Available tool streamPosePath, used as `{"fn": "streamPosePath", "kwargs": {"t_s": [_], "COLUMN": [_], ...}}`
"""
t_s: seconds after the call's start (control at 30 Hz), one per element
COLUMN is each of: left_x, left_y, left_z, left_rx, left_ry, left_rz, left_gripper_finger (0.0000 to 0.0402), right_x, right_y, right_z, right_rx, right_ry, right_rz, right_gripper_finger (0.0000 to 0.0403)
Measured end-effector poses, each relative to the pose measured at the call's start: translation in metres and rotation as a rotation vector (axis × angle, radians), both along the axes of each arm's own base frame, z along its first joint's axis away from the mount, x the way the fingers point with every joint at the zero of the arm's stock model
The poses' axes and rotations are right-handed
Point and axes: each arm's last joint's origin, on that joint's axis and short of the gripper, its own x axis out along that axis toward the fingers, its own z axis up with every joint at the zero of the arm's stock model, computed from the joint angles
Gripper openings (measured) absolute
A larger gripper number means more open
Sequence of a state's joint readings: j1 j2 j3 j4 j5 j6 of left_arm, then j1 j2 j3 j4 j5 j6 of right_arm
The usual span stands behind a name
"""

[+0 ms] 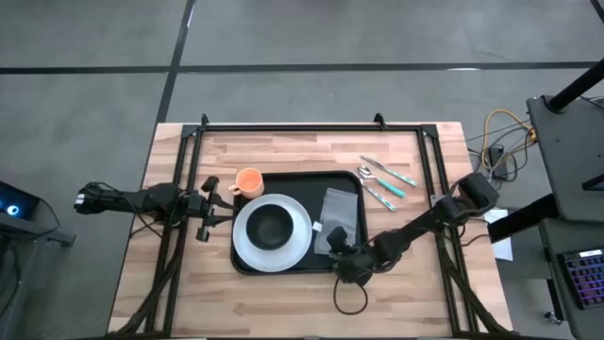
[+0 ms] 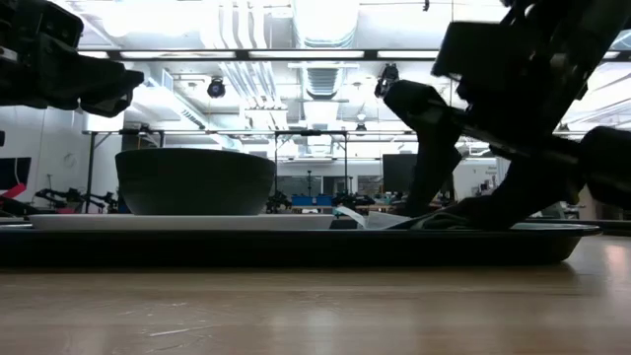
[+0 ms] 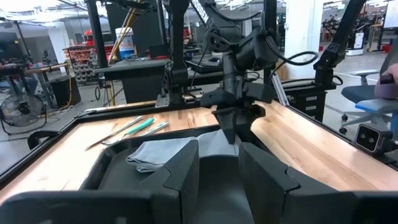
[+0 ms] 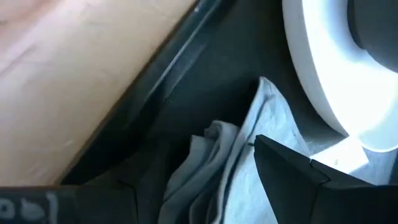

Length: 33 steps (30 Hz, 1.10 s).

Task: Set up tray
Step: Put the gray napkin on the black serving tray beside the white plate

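The black tray (image 1: 283, 175) lies at the table's middle. On its left half sits a white plate (image 1: 300, 247) with a black bowl (image 1: 271, 227) in it. A grey napkin (image 1: 342, 210) lies folded on the tray's right half. My right gripper (image 1: 337, 250) is open and low over the napkin's near end (image 4: 217, 155), one finger on either side of the folds. My left gripper (image 1: 209, 206) hovers open just left of the tray, facing the plate. An orange cup (image 1: 248, 181) stands at the tray's far left corner. My right gripper comes at the napkin's near end slanting down from the table's right. One fingertip (image 4: 267, 149) lies against the bunched folds (image 4: 245, 140). Whether the other finger touches the cloth I cannot tell. The napkin lies slack on the tray floor.
Cutlery with teal handles (image 1: 385, 179) lies on the wood right of the tray's far corner. A black frame rail (image 1: 311, 126) runs along the table's far edge and down both sides. Bare wood shows along the near edge (image 1: 283, 302).
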State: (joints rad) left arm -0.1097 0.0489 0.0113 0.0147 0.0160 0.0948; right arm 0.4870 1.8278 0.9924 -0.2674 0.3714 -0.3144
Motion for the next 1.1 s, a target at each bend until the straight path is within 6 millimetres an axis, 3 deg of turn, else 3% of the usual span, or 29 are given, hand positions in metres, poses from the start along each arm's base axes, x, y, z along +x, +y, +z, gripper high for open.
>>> {"fn": "streamPosePath", "kwargs": {"t_s": [0.27, 1.1], "left_x": [0.001, 0.008], "left_y": [0.0, -0.001], "left_z": [-0.002, -0.012], "left_rx": [0.002, 0.016], "left_ry": [0.022, 0.143], "left_rz": [0.0, 0.0], "left_gripper_finger": [0.0096, 0.0096], "right_x": [0.0, -0.003], "right_y": [-0.001, -0.002], "right_z": [0.001, 0.001], "right_rx": [-0.017, -0.023], "right_ry": [-0.006, 0.015], "right_rz": [-0.02, -0.026], "right_gripper_finger": [0.0213, 0.0093]}}
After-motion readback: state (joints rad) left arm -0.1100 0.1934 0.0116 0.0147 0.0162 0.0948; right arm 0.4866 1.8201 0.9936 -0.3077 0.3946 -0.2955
